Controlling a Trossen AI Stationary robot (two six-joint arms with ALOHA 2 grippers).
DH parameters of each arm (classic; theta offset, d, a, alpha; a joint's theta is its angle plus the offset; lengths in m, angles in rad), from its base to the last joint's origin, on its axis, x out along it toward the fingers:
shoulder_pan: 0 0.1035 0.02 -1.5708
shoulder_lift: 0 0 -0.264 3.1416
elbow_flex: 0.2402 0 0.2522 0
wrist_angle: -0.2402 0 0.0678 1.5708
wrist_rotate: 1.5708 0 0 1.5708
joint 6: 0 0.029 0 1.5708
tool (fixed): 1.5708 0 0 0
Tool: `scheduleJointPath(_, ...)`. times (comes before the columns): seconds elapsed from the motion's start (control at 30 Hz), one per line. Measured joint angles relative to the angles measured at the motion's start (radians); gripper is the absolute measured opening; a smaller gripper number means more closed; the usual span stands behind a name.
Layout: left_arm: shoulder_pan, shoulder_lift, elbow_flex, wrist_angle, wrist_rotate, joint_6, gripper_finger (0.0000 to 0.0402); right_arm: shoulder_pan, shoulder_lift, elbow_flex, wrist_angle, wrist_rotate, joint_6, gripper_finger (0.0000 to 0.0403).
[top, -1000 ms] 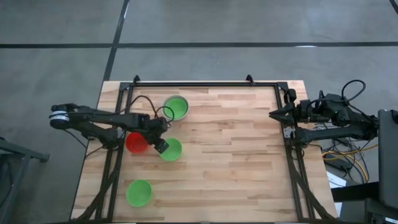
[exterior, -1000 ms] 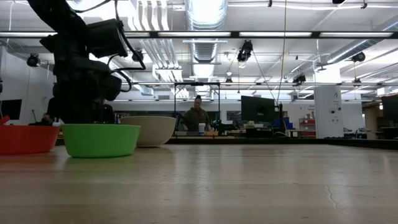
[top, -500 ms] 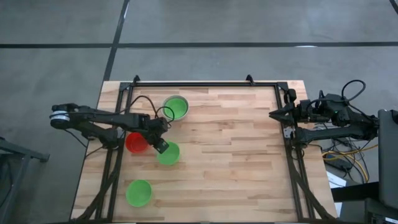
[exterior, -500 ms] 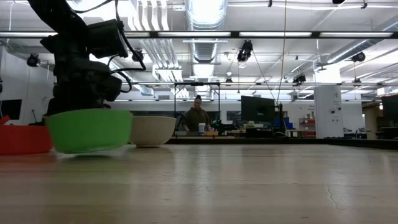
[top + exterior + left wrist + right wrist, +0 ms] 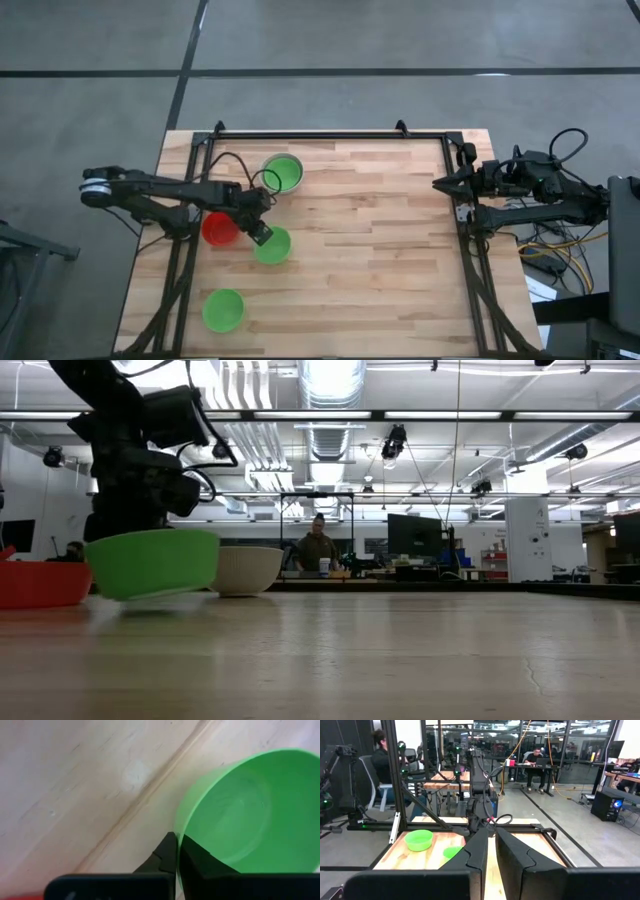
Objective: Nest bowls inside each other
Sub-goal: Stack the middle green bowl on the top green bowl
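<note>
**One bowl nested, one in the jaws, two more waiting**

In the high view, going from the lower edge upward: one green bowl (image 5: 223, 309) sits alone at the lower left of the tabletop (image 5: 380, 250), not yet nested. Above it, left of centre, the left gripper (image 5: 261, 236) has its jaws clenched on the rim of a second green bowl (image 5: 272, 245). In the low view this bowl (image 5: 152, 562) hangs tilted, slightly above the wood, so I judge it is being carried. The red bowl (image 5: 219, 228) stands just beside it on the left, still single. Farther up, a third green bowl (image 5: 284, 172) already lies inside the white bowl (image 5: 268, 164); this is the only nesting done.

At the right edge of the frame the right gripper (image 5: 440, 184) waits above the tabletop, jaws pressed together on nothing.

So the work seems less than half done: three bowls remain to be stacked.
</note>
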Motion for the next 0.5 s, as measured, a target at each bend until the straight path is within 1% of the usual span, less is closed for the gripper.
scheduleJointPath(0.3, 0.001, -0.038, 0.023, -0.002, -0.048, 0.001, 0.0006, 0.000, 0.000, 0.000, 0.000, 0.000, 0.000, 0.0034)
scheduleJointPath(0.5, 0.003, -0.082, 0.042, -0.042, -0.084, -0.005, 0.0007, 0.000, 0.000, 0.000, 0.000, 0.000, 0.000, 0.0034)
